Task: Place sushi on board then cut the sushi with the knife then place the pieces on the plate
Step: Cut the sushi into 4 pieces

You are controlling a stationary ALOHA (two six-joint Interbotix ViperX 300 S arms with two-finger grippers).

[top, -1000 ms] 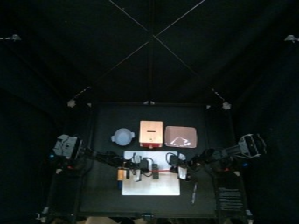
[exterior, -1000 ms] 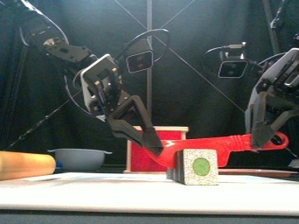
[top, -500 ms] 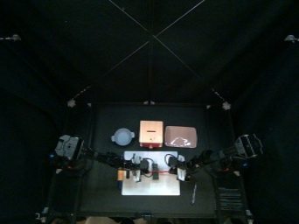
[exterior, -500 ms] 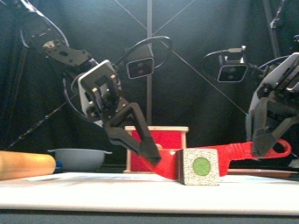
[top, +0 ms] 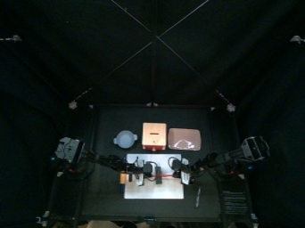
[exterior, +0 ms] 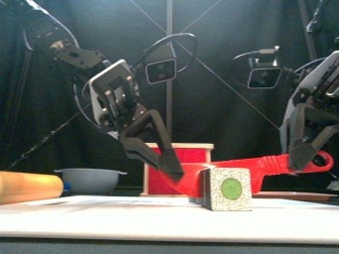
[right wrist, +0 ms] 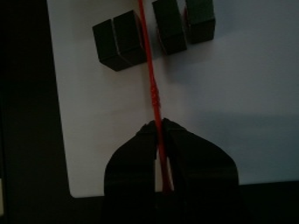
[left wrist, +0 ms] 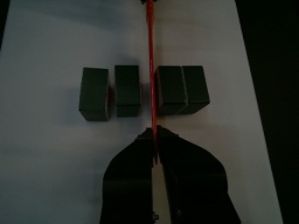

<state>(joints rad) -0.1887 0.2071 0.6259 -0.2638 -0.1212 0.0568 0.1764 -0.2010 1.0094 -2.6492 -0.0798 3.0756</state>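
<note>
Left wrist view looks down on the sushi roll (left wrist: 126, 90), which lies on the white cutting board (left wrist: 70, 44) as four dark green blocks in a row. Two blocks sit close together on one side and two on the other, with a narrow gap between the pairs. The red knife (left wrist: 149, 44) stands on edge in that gap, its thin blade running straight across the roll. The left end effector (left wrist: 153, 136) has its jaws pressed together on the blade end, with the red edge showing between them. The right end effector (right wrist: 158, 129) is clamped on the same knife at the handle end, and its wrist view also shows the blade passing between the two pairs of blocks. From the front, the knife slopes down from the right arm's grip toward the left arm's jaw tips near the middle. It sits down between the pieces of the roll, whose near face is pale with a green disc. How deep the blade sits cannot be told. The board lies at the near middle of the counter (top: 107, 120), with both arms meeting above it. Farther back stand a blue-grey bowl (exterior: 87, 180) at the left, a wooden box (exterior: 196, 151) with a red drawer front in the middle, and the pink tray (top: 184, 138) at the right. A long orange toy (exterior: 27, 186) lies at the near left.
</note>
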